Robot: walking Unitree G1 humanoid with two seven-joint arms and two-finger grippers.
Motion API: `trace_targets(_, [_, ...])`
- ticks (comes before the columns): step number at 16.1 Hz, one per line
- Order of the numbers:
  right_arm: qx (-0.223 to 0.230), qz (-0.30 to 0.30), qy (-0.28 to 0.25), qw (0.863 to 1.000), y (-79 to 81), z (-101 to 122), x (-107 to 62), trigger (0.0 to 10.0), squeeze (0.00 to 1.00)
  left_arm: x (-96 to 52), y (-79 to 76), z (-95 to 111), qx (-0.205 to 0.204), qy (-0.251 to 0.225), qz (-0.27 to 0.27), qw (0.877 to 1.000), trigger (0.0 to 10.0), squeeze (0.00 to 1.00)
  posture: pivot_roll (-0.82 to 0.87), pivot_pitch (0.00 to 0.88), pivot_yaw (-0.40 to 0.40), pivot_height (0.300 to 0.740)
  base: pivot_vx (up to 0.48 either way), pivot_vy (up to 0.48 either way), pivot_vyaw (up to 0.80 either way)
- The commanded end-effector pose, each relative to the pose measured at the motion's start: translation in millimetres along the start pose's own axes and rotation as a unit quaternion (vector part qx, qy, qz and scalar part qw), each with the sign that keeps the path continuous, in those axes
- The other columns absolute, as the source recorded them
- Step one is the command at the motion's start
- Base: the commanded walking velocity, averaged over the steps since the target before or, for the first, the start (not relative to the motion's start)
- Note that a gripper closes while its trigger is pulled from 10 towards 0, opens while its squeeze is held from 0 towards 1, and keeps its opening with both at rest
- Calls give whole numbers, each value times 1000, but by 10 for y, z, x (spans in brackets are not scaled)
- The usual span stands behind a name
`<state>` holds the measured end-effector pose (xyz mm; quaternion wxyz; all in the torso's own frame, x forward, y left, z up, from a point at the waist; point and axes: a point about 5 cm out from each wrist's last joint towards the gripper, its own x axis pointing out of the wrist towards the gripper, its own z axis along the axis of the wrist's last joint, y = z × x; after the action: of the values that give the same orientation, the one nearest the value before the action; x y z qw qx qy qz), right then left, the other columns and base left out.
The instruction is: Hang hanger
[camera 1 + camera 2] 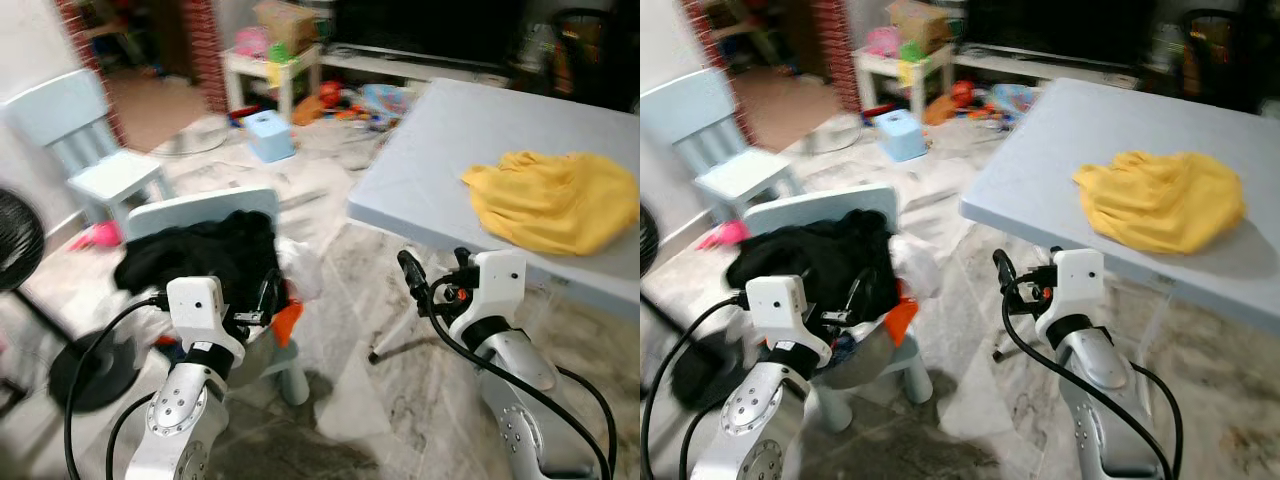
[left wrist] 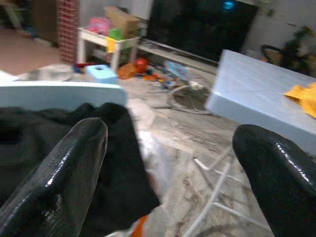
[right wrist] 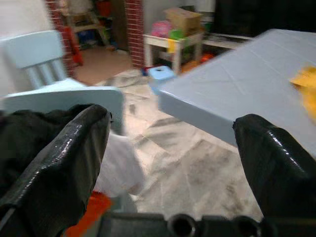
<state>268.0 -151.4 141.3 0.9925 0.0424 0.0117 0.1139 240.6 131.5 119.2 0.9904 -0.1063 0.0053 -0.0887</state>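
With both hands spread and empty, the left hand (image 1: 268,292) lower left by the black clothes (image 1: 200,255), the right hand (image 1: 413,278) lower centre, no hanger is discernible, so groping blindly could snag fabric.

Count: 2 pale blue chairs, near (image 1: 205,212) and far (image 1: 85,140); 1 tabletop (image 1: 440,170); 1 yellow cloth (image 1: 553,198); 1 black garment (image 1: 200,255); 1 blue box (image 1: 268,135); 2 end effectors, left (image 2: 163,168), right (image 3: 170,158).
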Motion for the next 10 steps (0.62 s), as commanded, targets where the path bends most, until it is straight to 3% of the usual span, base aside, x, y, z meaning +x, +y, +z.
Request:
trace_targets(1, [3, 5, 1, 1000, 27, -8, 21, 10000, 0, -11, 10, 31, -4, -2, 6, 1000, 10000, 0, -51, 0, -17, 740, 0, 0, 800])
trace_targets(7, [3, 2, 6, 1000, 13, -38, 15, 10000, 0, 9, 10, 12, -10, 8, 2, 1000, 10000, 0, -54, 0, -13, 740, 0, 0, 73])
trace_targets(10, [-3, 9, 7, 1000, 30, -47, 16, 10000, 0, 23, -8, -16, -15, 16, -5, 1000, 10000, 0, -55, 0, -12, 740, 244, 0, 0])
